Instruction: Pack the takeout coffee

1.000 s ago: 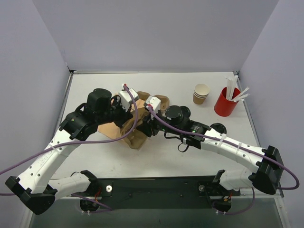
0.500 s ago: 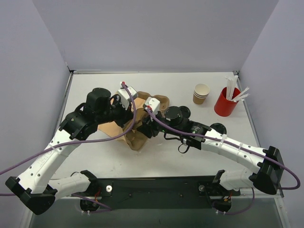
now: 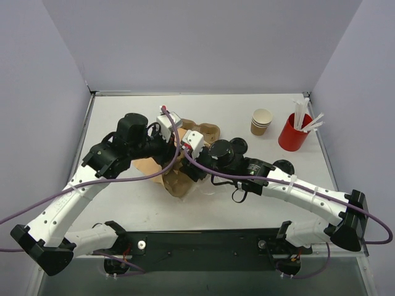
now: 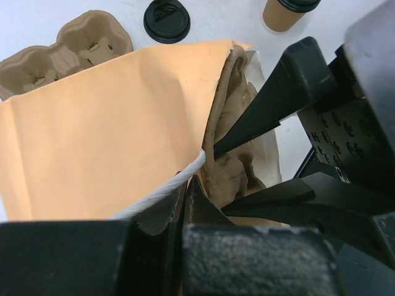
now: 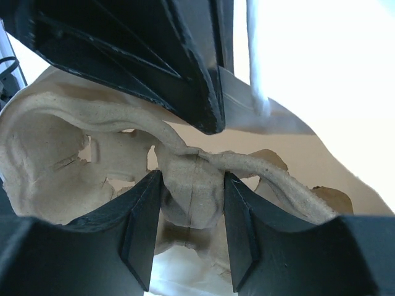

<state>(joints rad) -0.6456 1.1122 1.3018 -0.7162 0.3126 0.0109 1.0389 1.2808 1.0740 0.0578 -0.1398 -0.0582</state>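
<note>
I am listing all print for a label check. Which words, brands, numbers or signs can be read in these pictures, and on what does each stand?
No text can be read in any view.
black lid: raised marks on its top, too blurred to read.
paper bag, pulp carrier, takeout coffee, red cup: no print shows.

I work over a white table (image 3: 222, 111) enclosed on three sides by plain, pale lavender panels: a back wall (image 3: 203, 43), a left wall (image 3: 37, 92) and a right wall (image 3: 370, 74). A black plate (image 3: 203, 246) runs along the table's near edge. Lighting is even and diffuse, casting only soft shadows on the tabletop.
</note>
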